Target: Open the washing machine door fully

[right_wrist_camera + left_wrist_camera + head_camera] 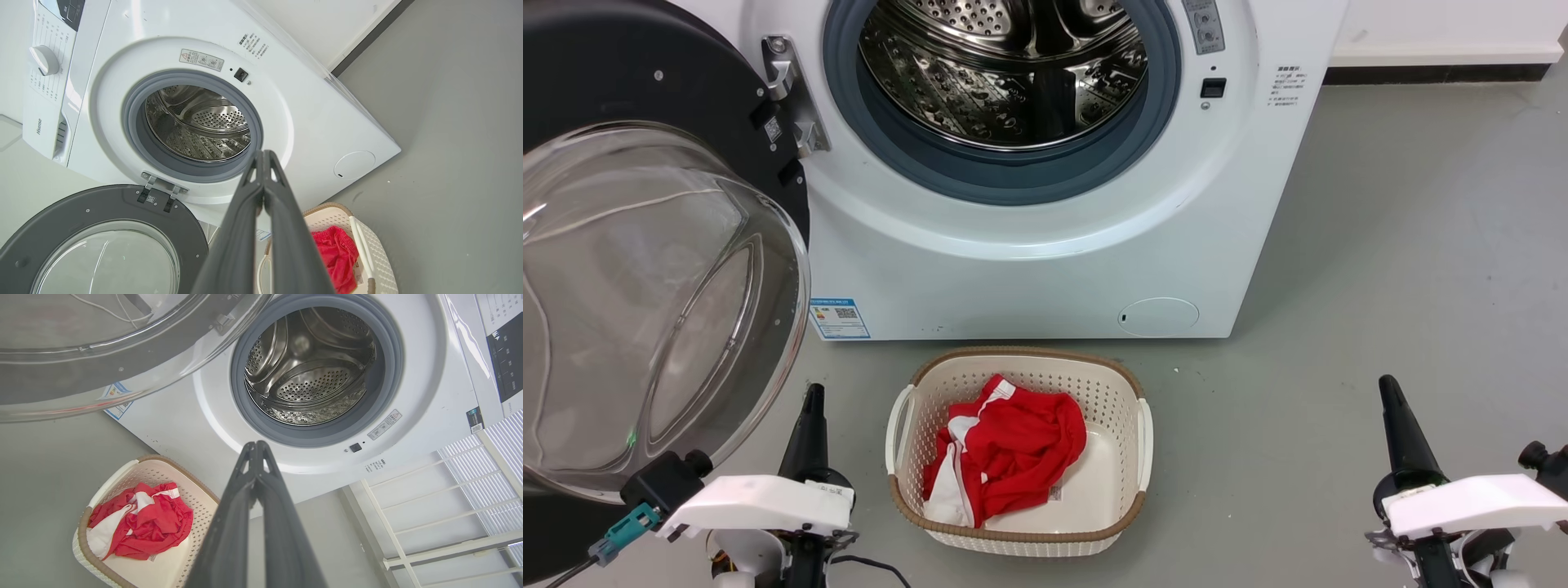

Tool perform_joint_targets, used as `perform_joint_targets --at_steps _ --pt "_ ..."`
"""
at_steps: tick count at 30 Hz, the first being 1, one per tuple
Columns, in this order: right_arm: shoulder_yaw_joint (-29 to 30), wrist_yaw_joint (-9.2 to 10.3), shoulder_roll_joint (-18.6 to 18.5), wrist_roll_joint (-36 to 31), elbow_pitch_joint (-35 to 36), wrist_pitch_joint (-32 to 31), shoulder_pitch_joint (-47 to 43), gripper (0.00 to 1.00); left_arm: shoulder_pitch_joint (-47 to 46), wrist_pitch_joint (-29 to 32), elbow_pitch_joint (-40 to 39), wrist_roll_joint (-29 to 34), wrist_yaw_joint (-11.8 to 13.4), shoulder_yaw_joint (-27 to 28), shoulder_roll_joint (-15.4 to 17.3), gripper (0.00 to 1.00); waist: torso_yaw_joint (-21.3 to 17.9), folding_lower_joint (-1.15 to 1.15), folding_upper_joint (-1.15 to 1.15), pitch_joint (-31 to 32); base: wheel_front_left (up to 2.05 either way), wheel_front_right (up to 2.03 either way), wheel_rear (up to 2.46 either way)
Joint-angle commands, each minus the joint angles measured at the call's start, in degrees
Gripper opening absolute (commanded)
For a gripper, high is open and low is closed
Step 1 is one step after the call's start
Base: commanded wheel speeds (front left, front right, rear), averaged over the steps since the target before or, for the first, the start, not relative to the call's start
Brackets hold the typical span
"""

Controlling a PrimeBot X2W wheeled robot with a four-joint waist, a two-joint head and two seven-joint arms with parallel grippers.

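Far left: the washing machine door [662, 245] hangs swung out on its left-side hinge, glass bowl toward you, with the drum fully exposed. It looks at or near its travel limit, though you cannot confirm the stop. Your left gripper [814, 394], fingers pressed together and empty, sits just beside the door's lower rim. Risk: a leftward sweep of that arm could strike the glass or knock the door back toward the washing machine [1029, 269]. Centre: the basket [900, 425] holding a red garment [1013, 445] lies near the front, and rolling forward would shove it. Your right gripper [1390, 388], likewise closed on nothing, is well apart from everything. Writing: the blue label [840, 318] carries a QR code, text too small; the Hisense mark [39, 126] reads on the upper panel; the right-side print [1289, 86] is illegible.
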State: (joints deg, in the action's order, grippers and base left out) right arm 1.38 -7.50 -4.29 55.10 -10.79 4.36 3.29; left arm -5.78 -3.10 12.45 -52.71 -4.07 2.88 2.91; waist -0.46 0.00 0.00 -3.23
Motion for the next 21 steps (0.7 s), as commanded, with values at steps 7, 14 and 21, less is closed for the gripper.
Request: perform_joint_targets --at_steps 7,14,21 --pt "0.5 0.00 -0.5 6.3 -0.1 -1.4 1.5 0.00 -0.7 1.5 -0.2 -6.2 -0.9 0.7 0.0 0.00 0.0 0.00 0.00 0.3 0.00 0.00 0.00" --pt "0.8 0.00 -0.5 10.8 -0.5 -2.4 1.8 0.00 -0.7 2.6 0.0 -10.7 -1.2 1.2 0.0 0.00 0.1 0.00 0.00 0.6 0.00 0.00 0.00" --pt "1.0 0.00 -0.5 14.4 -0.8 -3.3 2.0 0.00 -0.7 3.5 0.2 -14.4 -1.6 1.5 0.0 0.00 0.1 0.00 0.00 0.9 0.00 0.00 0.00"
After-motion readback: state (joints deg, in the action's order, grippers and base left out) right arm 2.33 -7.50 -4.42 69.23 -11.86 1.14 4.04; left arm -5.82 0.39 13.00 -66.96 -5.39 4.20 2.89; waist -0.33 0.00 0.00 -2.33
